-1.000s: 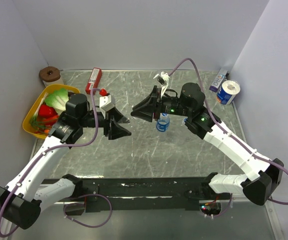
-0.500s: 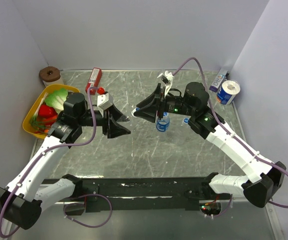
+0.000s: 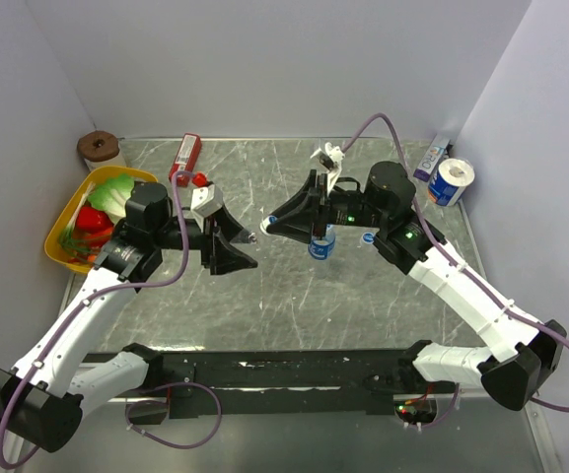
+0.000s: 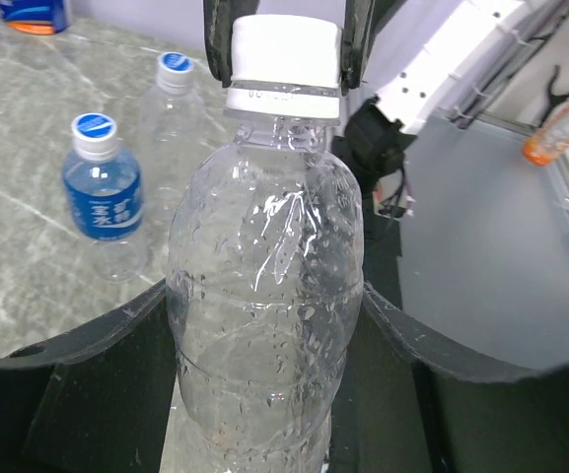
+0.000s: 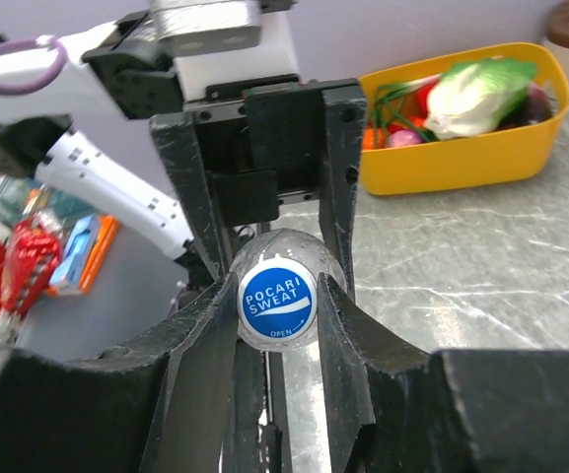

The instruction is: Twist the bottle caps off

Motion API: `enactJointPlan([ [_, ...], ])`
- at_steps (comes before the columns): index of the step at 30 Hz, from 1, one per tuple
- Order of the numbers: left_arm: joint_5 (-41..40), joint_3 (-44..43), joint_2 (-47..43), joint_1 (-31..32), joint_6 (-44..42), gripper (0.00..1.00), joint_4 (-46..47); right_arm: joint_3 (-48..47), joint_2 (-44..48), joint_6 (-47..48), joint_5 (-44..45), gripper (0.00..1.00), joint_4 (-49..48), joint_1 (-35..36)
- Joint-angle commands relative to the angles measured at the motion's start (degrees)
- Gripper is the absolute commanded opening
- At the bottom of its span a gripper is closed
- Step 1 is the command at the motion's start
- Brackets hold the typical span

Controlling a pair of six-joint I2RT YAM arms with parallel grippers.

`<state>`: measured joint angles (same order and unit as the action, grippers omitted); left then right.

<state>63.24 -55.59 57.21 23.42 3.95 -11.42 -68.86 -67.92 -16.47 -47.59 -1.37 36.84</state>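
Clear crinkled plastic water bottle [image 4: 264, 197] held level in the air, body clamped in left gripper [image 4: 264, 296], white-sided blue-topped screw cap [image 5: 277, 301] on, pinched by right gripper [image 5: 277, 291], blue-labelled clear bottle [image 4: 106, 212] upright, blue-topped cap [image 4: 94, 129] on, unlabelled clear bottle [image 4: 166, 108] just behind, upright, matching cap [image 4: 174, 62] on

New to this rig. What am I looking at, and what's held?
This is a two-armed robot bolted at the near edge of a table. The overhead picture looks down from behind the arms; the other two come from a camera on each wrist. The left arm has its jaws closed on a clear bottle. The right arm has its jaws clamped on that bottle's cap, white-sided with a blue top. On the table stand a blue-labelled bottle and a second clear bottle, both capped. Off to the sides: a yellow basket of vegetables, a red box, a toilet roll.
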Motion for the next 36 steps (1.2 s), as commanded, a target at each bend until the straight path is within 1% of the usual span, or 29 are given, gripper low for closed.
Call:
enactJointPlan([
  [1, 11.7, -2.3, -0.9, -0.1, -1.0, 0.47, 2.2, 0.1, 1.2, 3.9, -4.2, 0.36, -1.0, -2.4],
  [4, 14.4, -2.8, -0.5, -0.2, -0.7, 0.47, 1.8, 0.1, 0.9, 5.6, -8.8, 0.37, -1.2, -2.9],
  [7, 16.7, -3.3, -0.3, -0.3, -1.4, 0.47, 0.9, 0.9, 1.4, 7.1, -10.6, 0.39, -1.5, -3.3],
  [9, 18.0, -4.3, 0.0, -0.2, -2.5, 0.47, -1.7, 0.9, 1.9, 9.0, -10.6, 0.4, -0.7, -3.5],
  [12, 18.8, -5.8, 0.8, -0.3, -6.7, 0.48, -6.1, 0.4, 2.2, 11.1, -10.2, 0.41, 1.1, -3.9],
  [14, 18.8, -6.1, 1.4, -0.2, -7.9, 0.48, -6.9, 0.0, 2.3, 11.5, -10.0, 0.41, 2.5, -4.0],
  [18, 18.9, -6.1, 1.9, -0.2, -8.2, 0.48, -6.9, 0.4, 2.3, 10.8, -10.3, 0.44, 1.8, -4.0],
  [21, 18.1, -6.3, 2.0, -0.2, -8.9, 0.48, -8.0, 0.2, 2.2, 10.6, -9.2, 0.49, 2.0, -4.1],
  [22, 17.9, -6.3, 2.0, -0.3, -9.0, 0.48, -8.4, 0.1, 2.2, 10.5, -9.0, 0.55, 2.1, -4.1],
  [23, 17.6, -6.4, 2.0, -0.3, -9.1, 0.48, -8.4, 0.1, 2.3, 10.0, -8.7, 0.6, 2.1, -4.1],
  [24, 16.4, -6.1, 1.9, -0.2, -9.0, 0.48, -8.4, 0.2, 2.4, 9.6, -8.3, 0.63, 1.6, -4.2],
  [25, 15.7, -6.0, 1.9, -0.2, -9.0, 0.48, -8.2, 0.4, 2.6, 9.2, -8.0, 0.78, 1.6, -4.3],
  [26, 15.0, -5.9, 1.9, -0.2, -9.1, 0.48, -8.4, 0.5, 3.0, 8.0, -7.6, 0.84, 0.2, -4.5],
  [28, 10.5, -5.6, 1.9, -0.2, -9.5, 0.48, -8.5, 0.4, 3.1, 5.8, -6.0, 0.94, -0.6, -5.0],
  [30, 7.5, -4.9, 1.4, -0.2, -9.1, 0.49, -7.9, -0.2, 3.7, 4.1, -4.9, 0.99, -0.7, -5.5],
  [31, 1.9, -4.4, 1.2, -0.1, -8.3, 0.49, -6.9, -0.5, 3.7, 2.6, -3.9, 1.0, -0.5, -6.2],
  [33, -4.8, -2.8, 0.3, 0.5, -6.4, 0.48, -4.3, -1.2, 3.9, 0.4, -2.1, 1.0, -0.4, -6.8],
  [34, -11.7, -2.4, 0.0, 0.8, -5.9, 0.48, -3.7, -1.8, 3.9, -1.4, -0.3, 1.0, 0.4, -6.9],
  [36, -18.7, -1.6, -0.4, 2.8, -5.4, 0.48, -2.6, -4.3, 3.0, -2.9, 1.7, 1.0, 3.9, -6.9],
])
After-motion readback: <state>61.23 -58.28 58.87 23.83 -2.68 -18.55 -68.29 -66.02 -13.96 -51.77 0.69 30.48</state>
